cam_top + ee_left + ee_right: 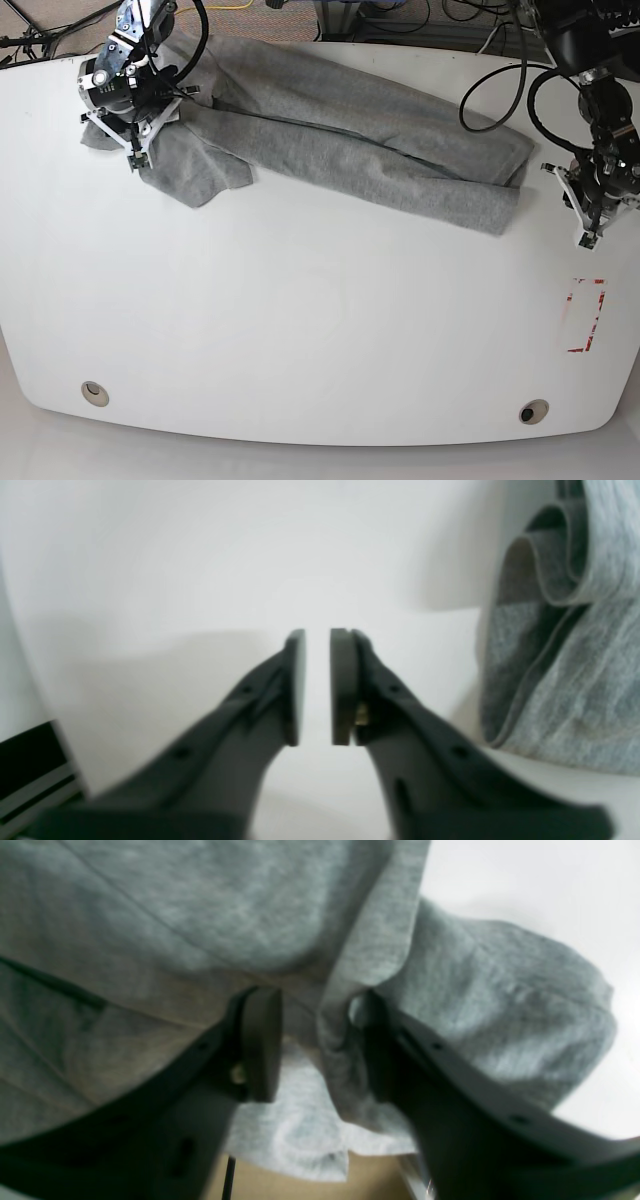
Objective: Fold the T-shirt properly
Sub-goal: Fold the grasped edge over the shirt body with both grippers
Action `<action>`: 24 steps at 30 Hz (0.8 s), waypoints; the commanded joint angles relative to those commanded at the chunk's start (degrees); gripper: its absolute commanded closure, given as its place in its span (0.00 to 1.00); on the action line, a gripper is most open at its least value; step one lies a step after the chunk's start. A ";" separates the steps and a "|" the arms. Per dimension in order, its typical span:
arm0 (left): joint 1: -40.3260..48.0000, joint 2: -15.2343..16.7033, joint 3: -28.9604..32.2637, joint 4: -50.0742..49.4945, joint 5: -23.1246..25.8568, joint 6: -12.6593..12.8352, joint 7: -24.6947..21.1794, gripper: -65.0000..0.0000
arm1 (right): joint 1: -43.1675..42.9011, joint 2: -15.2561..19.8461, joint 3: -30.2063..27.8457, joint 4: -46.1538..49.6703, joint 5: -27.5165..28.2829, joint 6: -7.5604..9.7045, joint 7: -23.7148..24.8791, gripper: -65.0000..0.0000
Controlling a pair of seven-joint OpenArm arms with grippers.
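The left gripper [317, 685] fills the lower middle of the left wrist view, its two dark fingers [295, 685] standing parallel with a narrow strip of white table [200, 570] showing between the pads and nothing held in that gap. At the right edge lies the grey T-shirt [580, 680], apart from the gripper, its cloth bunched in layered folds with a hemmed edge curling in loops near the top and running down to the table. In the lower left corner a dark band with pale stripes [35, 770] shows past the table's curved edge.
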 joint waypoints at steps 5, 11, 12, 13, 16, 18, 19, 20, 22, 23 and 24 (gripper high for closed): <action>-1.93 3.96 3.78 4.22 0.00 0.00 3.08 0.61 | 0.88 0.00 5.27 -0.09 0.26 0.00 0.35 0.48; -2.20 9.93 7.38 5.19 0.35 0.00 3.25 0.61 | 1.14 0.00 7.74 0.00 0.44 0.00 0.44 0.48; -1.85 11.25 8.26 4.84 0.35 0.00 3.25 0.61 | 1.14 -0.09 8.88 0.00 0.44 0.00 0.62 0.48; -1.41 11.87 8.62 4.75 0.35 0.00 3.25 0.61 | 1.14 -0.18 9.67 0.00 0.44 0.00 0.88 0.48; 0.26 13.10 9.58 4.04 0.35 0.00 3.08 0.61 | 2.02 -0.35 12.48 0.09 0.35 0.00 2.81 0.48; 1.41 13.45 9.58 3.96 0.35 0.00 3.08 0.61 | 2.64 -0.88 15.12 0.18 0.44 0.00 3.87 0.48; 1.76 13.45 9.58 3.96 0.35 0.00 3.08 0.61 | 2.90 -1.05 16.26 0.18 0.44 0.00 4.04 0.48; 2.37 13.27 9.58 3.87 0.35 0.00 3.08 0.61 | 3.34 -1.32 17.58 0.18 0.53 0.00 4.13 0.48; 3.43 13.01 9.41 3.60 0.35 0.00 2.99 0.61 | 4.22 -1.41 19.43 0.18 0.70 0.00 4.04 0.48; 4.40 12.66 9.32 3.60 0.35 0.00 2.46 0.61 | 4.57 -1.41 19.87 0.00 1.41 0.00 4.04 0.48; 5.27 12.13 9.32 3.69 0.35 0.00 2.02 0.61 | 4.57 -1.41 19.87 0.00 2.20 0.00 4.04 0.48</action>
